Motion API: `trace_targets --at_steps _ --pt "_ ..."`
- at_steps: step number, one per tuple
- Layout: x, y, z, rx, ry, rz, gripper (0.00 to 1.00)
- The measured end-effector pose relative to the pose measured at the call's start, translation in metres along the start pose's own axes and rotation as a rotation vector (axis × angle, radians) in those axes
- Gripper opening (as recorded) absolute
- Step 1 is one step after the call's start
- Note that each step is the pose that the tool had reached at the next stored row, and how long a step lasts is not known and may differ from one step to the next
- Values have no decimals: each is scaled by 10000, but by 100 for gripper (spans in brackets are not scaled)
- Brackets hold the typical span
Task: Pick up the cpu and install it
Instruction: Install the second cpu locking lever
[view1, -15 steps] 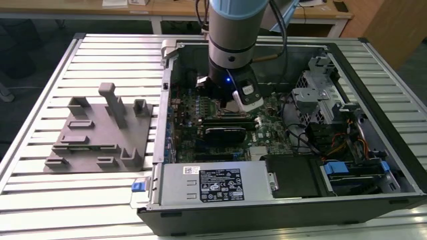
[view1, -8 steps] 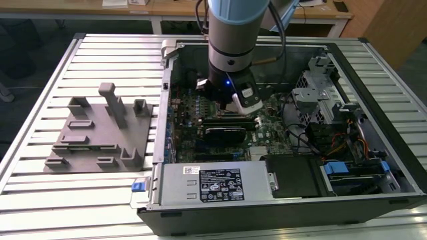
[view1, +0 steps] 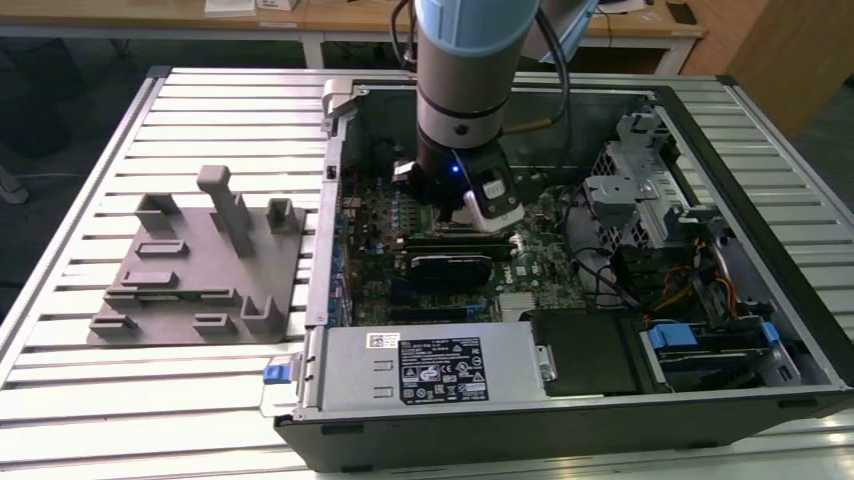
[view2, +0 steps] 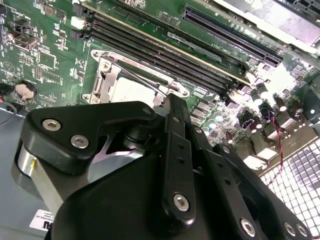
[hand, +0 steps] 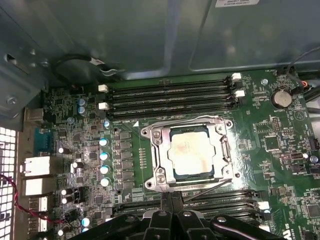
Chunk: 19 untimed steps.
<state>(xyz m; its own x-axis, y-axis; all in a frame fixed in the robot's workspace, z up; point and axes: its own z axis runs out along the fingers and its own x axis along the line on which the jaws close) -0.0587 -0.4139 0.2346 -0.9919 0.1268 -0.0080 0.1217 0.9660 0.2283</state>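
Already the cpu (hand: 192, 156) sits in the socket (hand: 189, 152); fingers shut on nothing; verify flush seating, avoid sideways nudges.

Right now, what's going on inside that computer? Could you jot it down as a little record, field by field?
place: open computer case lying on a slatted table
cpu: sitting in the metal-framed socket on the motherboard
gripper: beside the socket's edge, holding nothing that shows
memory slots: long, dark, one holding a memory module
beside the case: grey plastic blocks on the table
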Motion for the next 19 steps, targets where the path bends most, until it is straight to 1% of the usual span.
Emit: trace_targets --at_steps 8,16,19 --pt "1 -15 61 83 -10 -2 11" --pt "2 -30 92 83 -11 -1 11" --pt "2 -50 101 84 -10 -3 11"
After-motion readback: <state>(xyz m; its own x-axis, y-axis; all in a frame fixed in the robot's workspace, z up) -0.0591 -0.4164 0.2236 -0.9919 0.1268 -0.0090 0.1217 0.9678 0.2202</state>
